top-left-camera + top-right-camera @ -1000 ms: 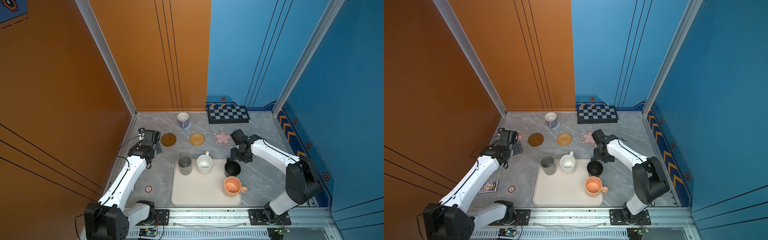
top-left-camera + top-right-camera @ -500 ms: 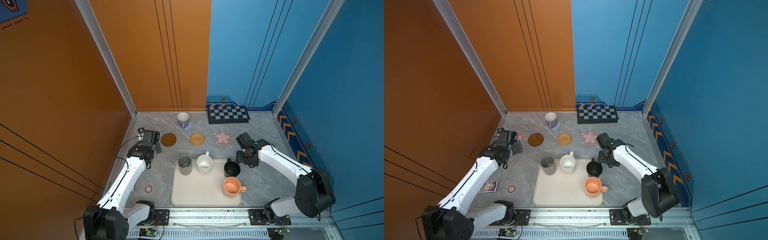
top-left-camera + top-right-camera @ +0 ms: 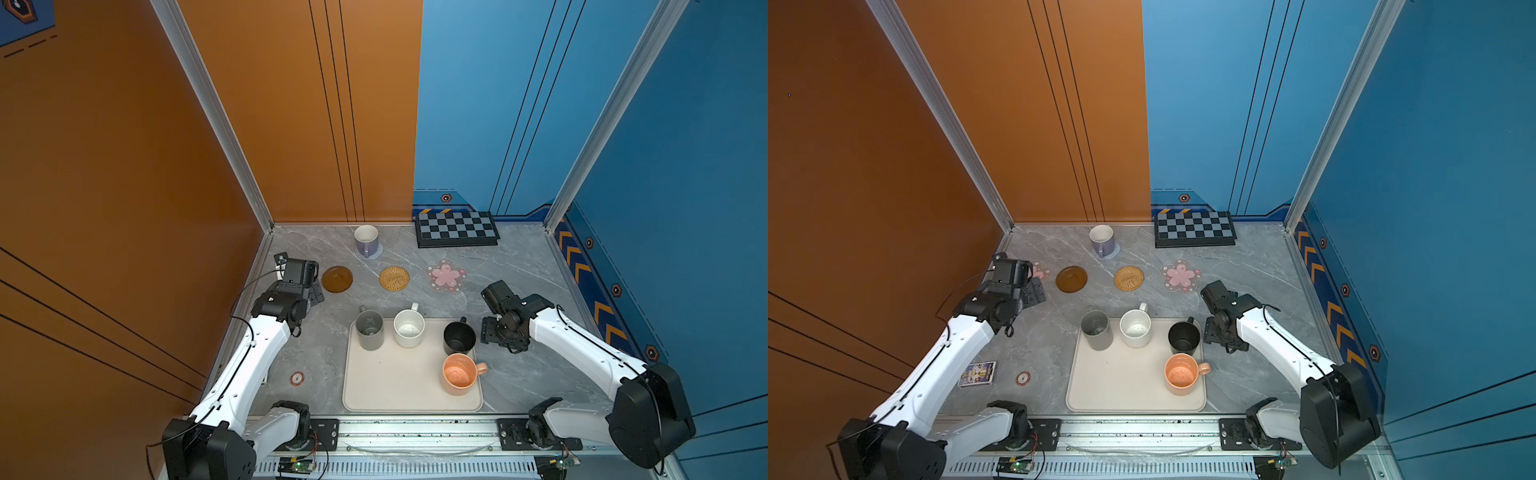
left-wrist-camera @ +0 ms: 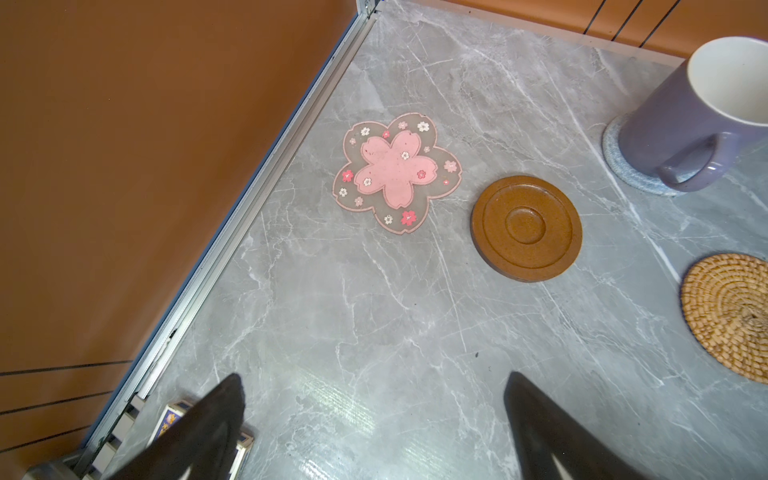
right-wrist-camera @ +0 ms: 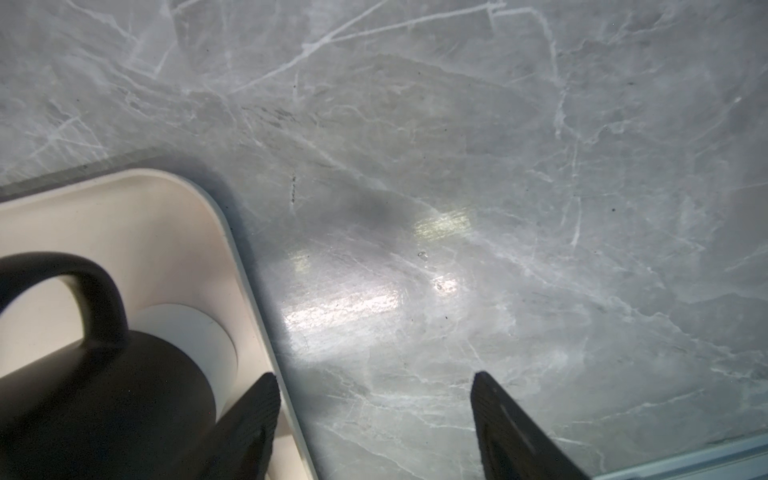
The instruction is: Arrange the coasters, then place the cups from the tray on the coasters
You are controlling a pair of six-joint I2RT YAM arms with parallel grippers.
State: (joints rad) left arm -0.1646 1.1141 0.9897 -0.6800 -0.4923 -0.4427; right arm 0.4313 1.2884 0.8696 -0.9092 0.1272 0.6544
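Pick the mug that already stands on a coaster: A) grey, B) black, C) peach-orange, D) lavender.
D: the lavender mug stands on the grey-blue knitted coaster, clear in the left wrist view and visible in both top views.

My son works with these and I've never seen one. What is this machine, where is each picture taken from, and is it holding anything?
Two robot arms work at a table. Two pictures look down from above; two come from wrist cameras. The left gripper and right gripper are open, holding nothing. A grey mug, speckled white mug, black mug and peach mug stand on a tray. A lavender mug sits on a knitted coaster; four coasters lie bare: brown disc, rattan round, pink flower, second pink flower.
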